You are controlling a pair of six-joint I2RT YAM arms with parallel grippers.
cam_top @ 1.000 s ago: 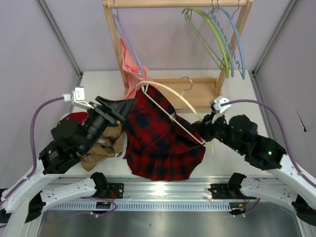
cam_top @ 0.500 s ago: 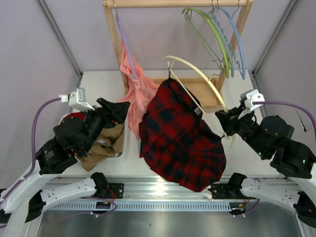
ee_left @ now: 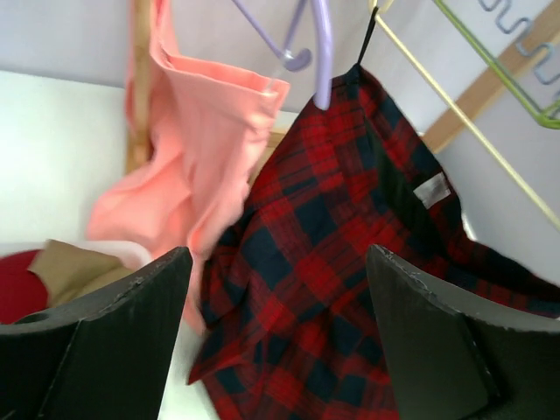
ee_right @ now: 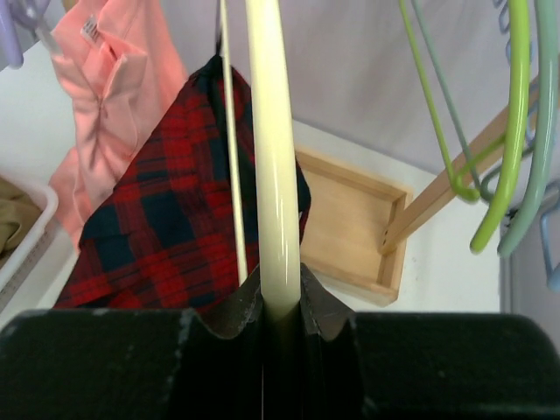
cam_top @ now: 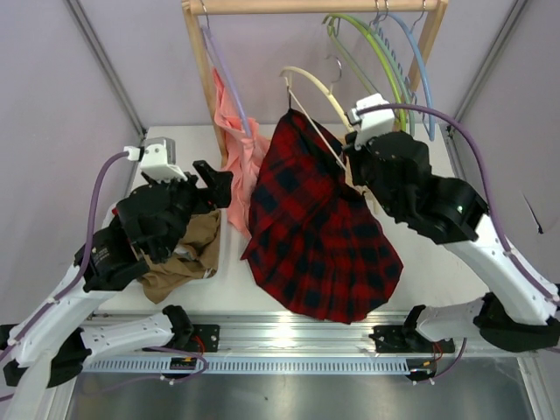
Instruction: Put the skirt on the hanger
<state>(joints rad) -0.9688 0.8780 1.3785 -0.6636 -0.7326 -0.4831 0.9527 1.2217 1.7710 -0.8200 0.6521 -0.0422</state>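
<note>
The red and black plaid skirt [cam_top: 319, 227] hangs from the cream hanger [cam_top: 312, 83], lifted above the table in front of the wooden rack. It also shows in the left wrist view [ee_left: 350, 262] and the right wrist view [ee_right: 166, 219]. My right gripper [cam_top: 354, 150] is shut on the cream hanger's arm [ee_right: 273, 157], which runs up between the fingers [ee_right: 325, 306]. The hanger's metal hook [cam_top: 332, 66] is up near the rack's top bar. My left gripper [cam_top: 214, 179] is open and empty, left of the skirt, pointing at it [ee_left: 278, 350].
A salmon-pink garment [cam_top: 232, 144] hangs on a lilac hanger [cam_top: 223, 74] from the wooden rack [cam_top: 311, 7]. Green and blue hangers [cam_top: 398, 70] hang at the rack's right. A tan cloth [cam_top: 188, 254] lies in a white bin at left. The rack's wooden base [ee_right: 350, 227] is behind the skirt.
My right arm has lifted the hanger and skirt up and back toward the rack's top bar. My left arm has moved slightly, still open.
</note>
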